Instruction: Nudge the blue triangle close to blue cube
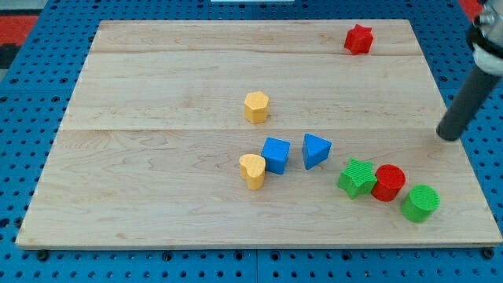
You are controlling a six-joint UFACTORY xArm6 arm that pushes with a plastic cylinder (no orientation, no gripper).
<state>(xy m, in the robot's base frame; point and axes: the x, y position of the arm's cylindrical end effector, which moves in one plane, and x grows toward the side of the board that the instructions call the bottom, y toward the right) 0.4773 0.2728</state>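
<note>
My tip (448, 137) rests near the desk's (157, 196) right edge, well apart from the blue triangle (316, 150). It is a bare rod, touching no block. The triangle lies just right of the blue cube (275, 154).

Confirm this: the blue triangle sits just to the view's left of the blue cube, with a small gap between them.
Not quite. The camera view shows the blue triangle just to the view's right of the blue cube, with a small gap between them. My tip is farther to the view's right, touching neither.
</note>
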